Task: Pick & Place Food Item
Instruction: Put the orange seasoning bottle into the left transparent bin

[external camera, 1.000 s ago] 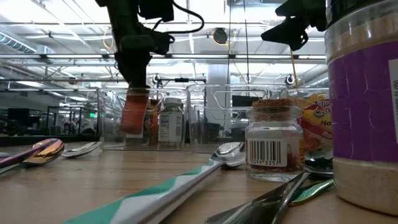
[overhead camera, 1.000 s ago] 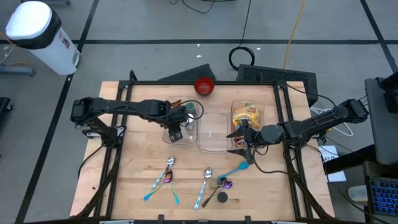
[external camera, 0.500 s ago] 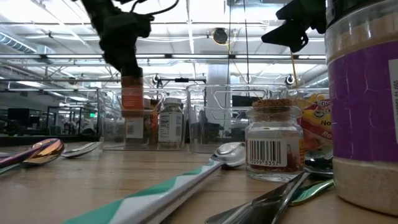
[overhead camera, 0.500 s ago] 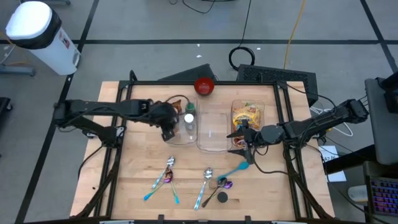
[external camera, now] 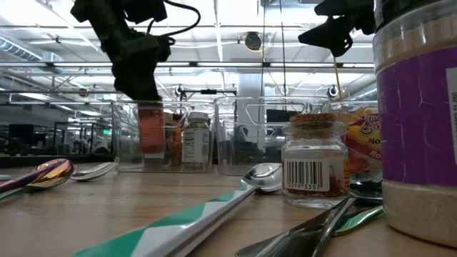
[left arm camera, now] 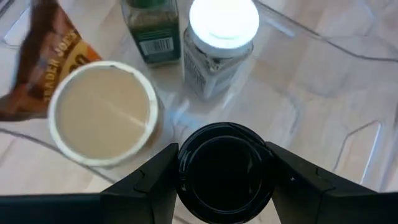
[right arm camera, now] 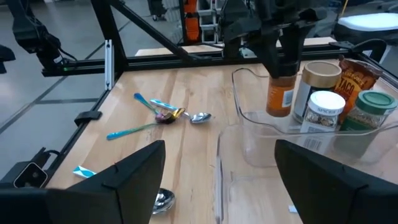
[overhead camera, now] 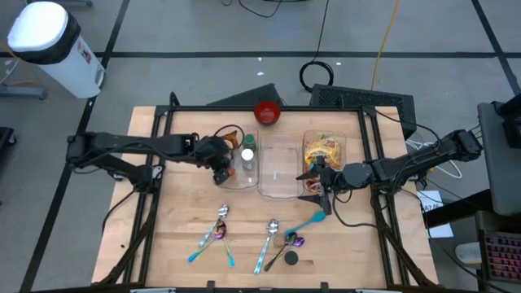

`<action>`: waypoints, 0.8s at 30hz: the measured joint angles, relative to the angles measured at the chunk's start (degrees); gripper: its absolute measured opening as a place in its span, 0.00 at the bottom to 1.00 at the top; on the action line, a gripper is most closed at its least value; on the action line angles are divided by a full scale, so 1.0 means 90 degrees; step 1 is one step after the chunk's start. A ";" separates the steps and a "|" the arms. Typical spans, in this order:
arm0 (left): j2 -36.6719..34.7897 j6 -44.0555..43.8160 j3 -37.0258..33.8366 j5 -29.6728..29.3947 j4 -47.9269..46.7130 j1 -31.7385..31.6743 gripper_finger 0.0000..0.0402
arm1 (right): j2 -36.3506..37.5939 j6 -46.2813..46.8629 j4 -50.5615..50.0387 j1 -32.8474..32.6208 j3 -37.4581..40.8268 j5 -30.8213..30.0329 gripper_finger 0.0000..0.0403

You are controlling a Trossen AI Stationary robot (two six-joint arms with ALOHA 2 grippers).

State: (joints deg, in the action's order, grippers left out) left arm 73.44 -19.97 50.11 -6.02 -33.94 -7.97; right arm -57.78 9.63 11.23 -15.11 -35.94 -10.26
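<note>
The orange spice jar with a black lid (right arm camera: 281,92) hangs upright at the left end of the clear plastic bin (overhead camera: 238,176), its lower part inside the bin's walls, clamped between the fingers of the left claw (overhead camera: 221,168). From the left wrist the black lid fills the gap between the two dark fingers (left arm camera: 144,186), which press on either side of it. The left arm stretches across the wooden tabletop (overhead camera: 179,220) from the left edge, its wrist bent down over the bin. A second ago this claw already stood over the bin's left end; it has since shifted only slightly and kept the jar at about the same height. Just beside the jar stand a beige-lidded round tub (left arm camera: 102,112), a white-lidded shaker (left arm camera: 222,31) and a green-lidded herb jar (left arm camera: 149,25). The right claw (overhead camera: 315,185) waits with fingers spread apart, holding nothing, near the yellow snack bags (overhead camera: 324,151), unmoved from before.
</note>
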 joint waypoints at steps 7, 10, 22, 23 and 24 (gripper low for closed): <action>0.0459 0.0119 0.0000 0.0000 0.0018 0.0000 0.51 | 0.0002 -0.0003 -0.0046 0.0000 0.0000 -0.0005 0.73; 0.0591 0.0142 0.0000 0.0000 -0.0021 0.0002 0.51 | 0.0002 0.0000 -0.0049 0.0000 0.0000 -0.0002 0.73; 0.0736 0.0140 0.0002 0.0009 0.0122 0.0024 0.80 | 0.0002 0.0017 -0.0090 0.0000 0.0000 -0.0005 0.73; 0.0730 0.0133 0.0002 0.0007 0.0128 0.0024 0.83 | 0.0002 0.0017 -0.0088 0.0000 0.0000 -0.0002 0.73; 0.0715 0.0132 0.0002 0.0010 0.0125 0.0024 0.86 | 0.0002 0.0017 -0.0088 0.0000 0.0000 0.0000 0.73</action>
State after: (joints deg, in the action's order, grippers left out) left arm 79.87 -18.79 50.13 -5.94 -32.82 -7.75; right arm -57.76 9.78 10.44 -15.11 -35.94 -10.26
